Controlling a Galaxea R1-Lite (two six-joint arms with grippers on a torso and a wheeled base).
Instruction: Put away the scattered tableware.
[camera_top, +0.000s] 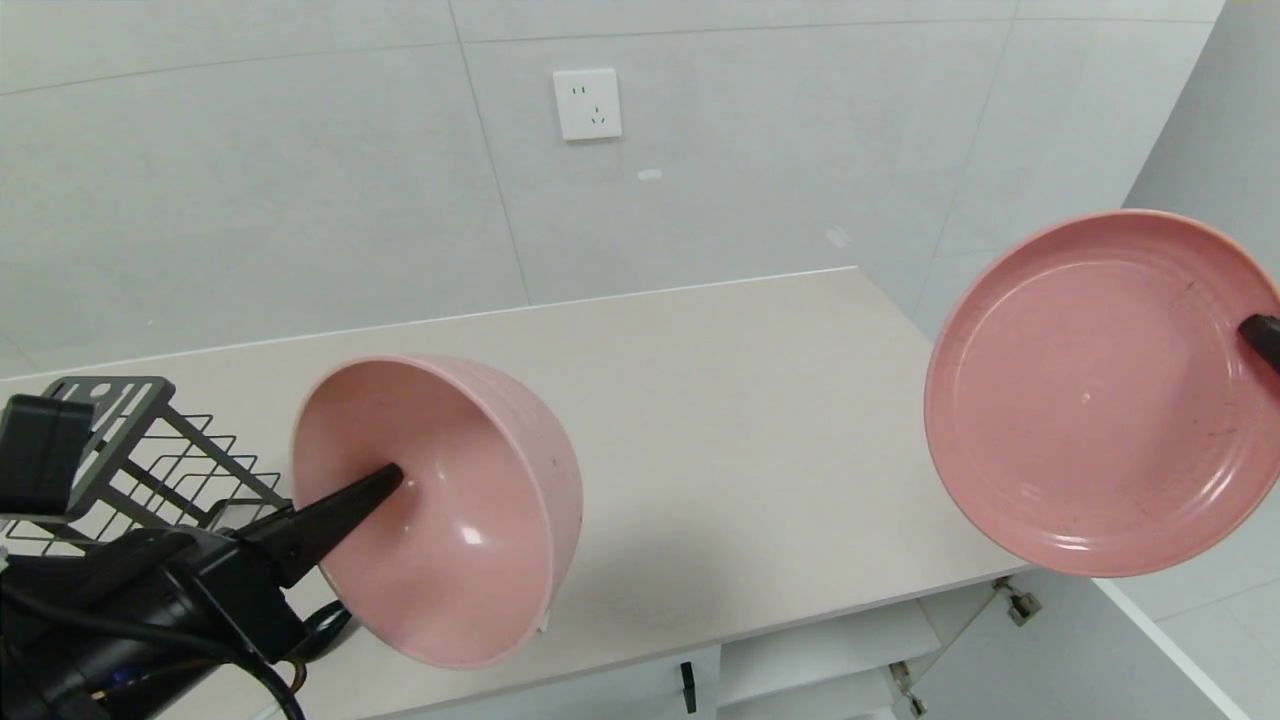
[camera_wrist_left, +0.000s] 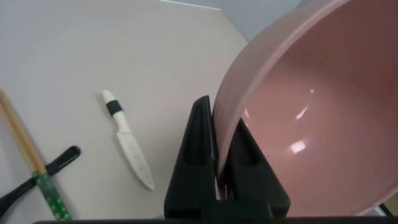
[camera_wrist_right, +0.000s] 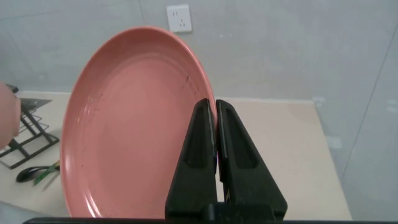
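Left end effector (camera_wrist_left: 219, 115): clamped on the pink bowl's (camera_top: 470, 500) rim, one finger inside and one outside.
Pink bowl: tipped on its side over the desk (camera_top: 750, 420), near the black wire rack (camera_top: 150, 450).
Right end effector (camera_wrist_right: 215, 109): pinching the pink plate's (camera_top: 1090, 400) rim.
Pink plate: held nearly upright, past the desk's right end.
White knife (camera_wrist_left: 127, 138): flat on the desk.

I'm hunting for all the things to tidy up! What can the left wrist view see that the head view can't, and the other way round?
Left wrist view's extra: a white knife lying flat on the counter.
Head view's extras: the pink plate, held up on edge by the right gripper, a black wire rack on the counter, and a wall socket.
Shared: the pink bowl, tipped on its side with its rim pinched by the left gripper, above the pale counter.
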